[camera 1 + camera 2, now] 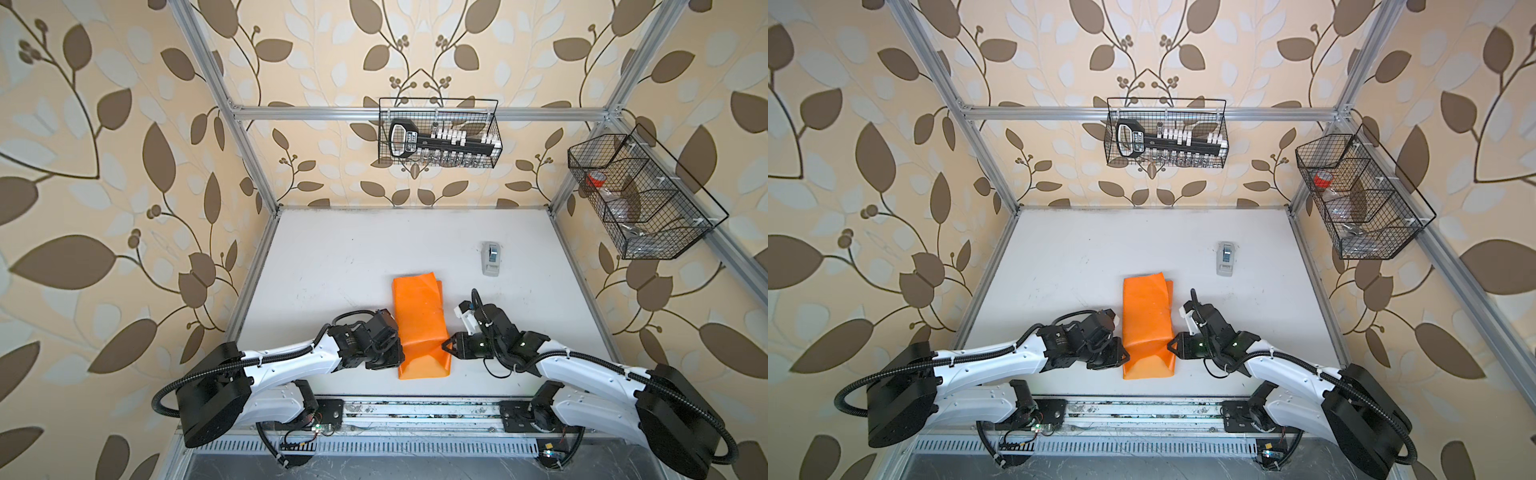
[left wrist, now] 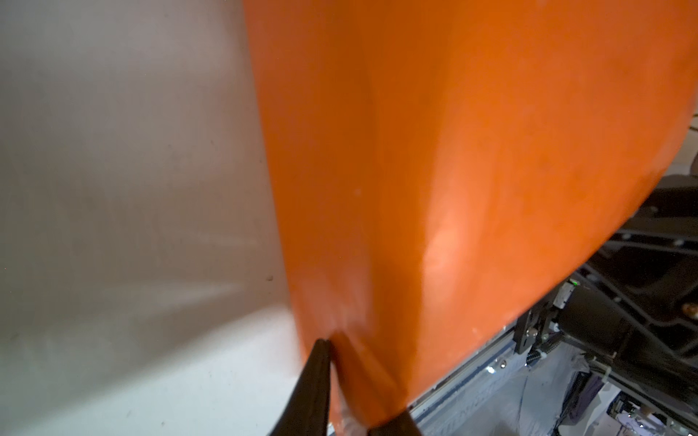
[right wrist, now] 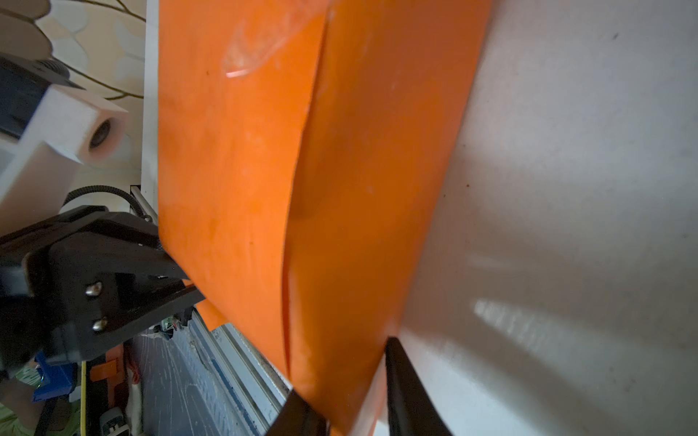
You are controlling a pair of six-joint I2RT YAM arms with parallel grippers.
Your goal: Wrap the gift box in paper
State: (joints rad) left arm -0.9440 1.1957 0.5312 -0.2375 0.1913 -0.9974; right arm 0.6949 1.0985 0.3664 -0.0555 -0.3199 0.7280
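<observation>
Near the front edge of the worktop [image 1: 332, 257], between my two arms, the paper [image 1: 417, 320] lies folded over on itself into a long orange sleeve running away from the arm bases. I cannot see the gift box in any view. I judge it sits inside that sleeve, since the sheet stands up off the surface rather than lying flat.

The left end effector [image 2: 359, 381] is clenched on the paper's left side close to the near end. In its wrist view the sheet puckers where one finger [image 2: 317, 370] presses in. The right end effector [image 1: 445, 345] pinches the opposite side at about the same level, and in both top views the paper dents inward at its tips. The grey tape dispenser [image 1: 491, 257] stands well apart, toward the far right.

I expect this sheet to be light, thin and glossy, so it will slip between the pads and crease or tear under a sharp tug. The overlapping seam seen from the right wrist looks loose and would likely spring open if I let go. I would grip only where the layers are doubled at a fold, never a single free edge, and pull gently. A small cardboard box would probably skate along with the sheet
</observation>
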